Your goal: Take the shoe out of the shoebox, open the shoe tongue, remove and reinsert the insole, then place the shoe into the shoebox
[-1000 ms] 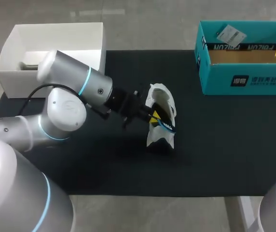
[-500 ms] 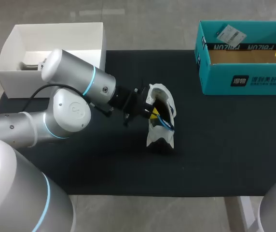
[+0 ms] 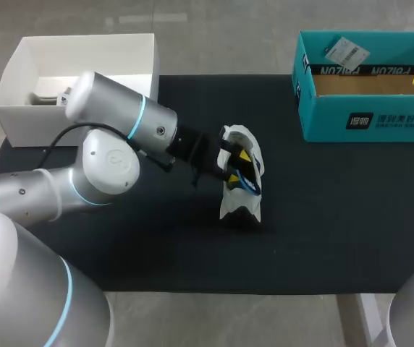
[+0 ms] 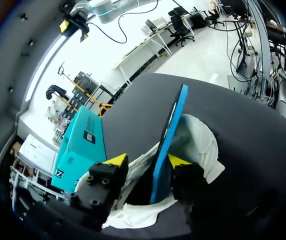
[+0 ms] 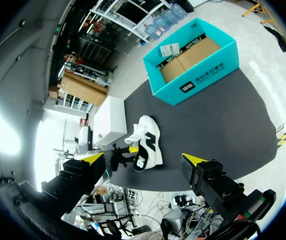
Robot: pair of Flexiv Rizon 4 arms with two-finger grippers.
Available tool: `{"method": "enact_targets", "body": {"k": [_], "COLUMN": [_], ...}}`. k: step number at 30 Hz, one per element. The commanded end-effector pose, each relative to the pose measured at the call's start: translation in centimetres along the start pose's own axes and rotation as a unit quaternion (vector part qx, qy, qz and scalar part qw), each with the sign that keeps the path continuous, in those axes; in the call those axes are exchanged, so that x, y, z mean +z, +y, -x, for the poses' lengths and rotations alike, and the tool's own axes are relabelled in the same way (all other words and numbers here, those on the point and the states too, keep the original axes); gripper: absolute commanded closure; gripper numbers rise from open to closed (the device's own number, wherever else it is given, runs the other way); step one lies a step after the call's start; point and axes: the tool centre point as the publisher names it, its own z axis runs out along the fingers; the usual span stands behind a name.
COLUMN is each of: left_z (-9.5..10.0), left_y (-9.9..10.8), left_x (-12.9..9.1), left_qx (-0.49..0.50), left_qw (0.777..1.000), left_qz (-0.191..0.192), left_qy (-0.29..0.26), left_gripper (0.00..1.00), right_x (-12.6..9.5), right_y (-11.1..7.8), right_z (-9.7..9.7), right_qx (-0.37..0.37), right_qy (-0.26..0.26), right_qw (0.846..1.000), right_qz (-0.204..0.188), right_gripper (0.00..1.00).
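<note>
Left wrist view: left end effector [image 4: 147,161] is down in the mouth of the shoe [image 4: 198,145], fingers spread. Blue insole [image 4: 170,125] stands on edge between them, lying against one finger only, so not a pinch as far as I can see. Insole is partly out of the shoe; looks like mid remove/reinsert, can't tell which. Head view: shoe sits mid-worktop [image 3: 323,217], well apart from the teal shoebox [image 3: 366,119], probably to give the arm room to work. Right end effector [image 5: 144,158] hangs high above the worktop, spread wide, holding nothing, parked out of the way.
</note>
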Motion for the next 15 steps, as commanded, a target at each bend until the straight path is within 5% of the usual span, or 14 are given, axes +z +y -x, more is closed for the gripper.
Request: {"method": "enact_targets", "body": {"k": [1,4,7,15], "left_z": [-0.4,-0.6,-1.1,-1.5], "left_y": [-1.1,-1.3,-1.0,-0.3], "left_x": [-0.9,-0.6,0.0,0.8], "left_qx": [0.007,0.017,0.019,0.027], "left_qw": [1.0,1.0,1.0,0.999], "left_qz": [-0.003,-0.002,0.001,0.016], "left_qy": [-0.005,0.006,0.019,0.025], "left_gripper": [0.4,0.58,1.0,1.0], "right_x": [0.1,0.1,0.1,0.1], "right_y": [0.0,0.0,0.0,0.0], "right_z": [0.0,0.0,0.0,0.0], "right_qx": [0.001,0.001,0.001,0.001], "right_qy": [-0.001,-0.001,-0.001,-0.001], "right_qw": [1.0,1.0,1.0,1.0], "right_qz": [0.0,0.0,0.0,0.0], "right_gripper": [0.0,0.0,0.0,0.0]}}
